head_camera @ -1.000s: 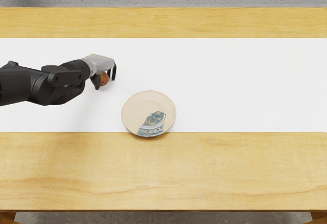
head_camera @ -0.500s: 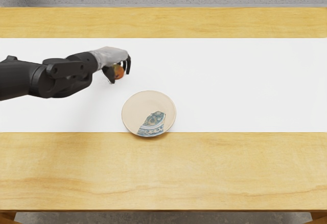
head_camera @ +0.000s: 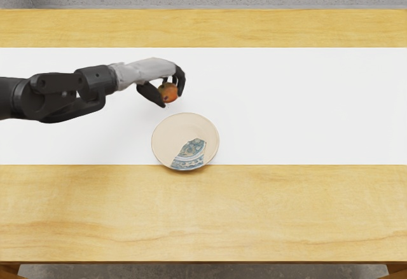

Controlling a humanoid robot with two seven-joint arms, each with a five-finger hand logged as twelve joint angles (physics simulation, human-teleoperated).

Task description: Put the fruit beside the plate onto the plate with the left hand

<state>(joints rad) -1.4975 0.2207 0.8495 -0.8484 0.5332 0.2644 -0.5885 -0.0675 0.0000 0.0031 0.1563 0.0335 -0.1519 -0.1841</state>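
Note:
A small orange-red fruit [head_camera: 168,92] is held in my left hand [head_camera: 164,88], whose fingers curl around it. The left arm reaches in from the picture's left edge over the white runner. The hand and fruit hover just behind the far-left rim of the cream plate [head_camera: 172,133], which has a blue-green patterned patch near its front. Nothing lies on the plate. The right arm does not show.
A white runner [head_camera: 305,101] crosses the wooden table [head_camera: 203,209] from left to right, and the plate sits on its front half. A grey floor strip lies beyond the table's far edge.
My left hand has carried the fruit to the right and slightly toward the plate, from the left part of the runner to just behind the plate's rim.

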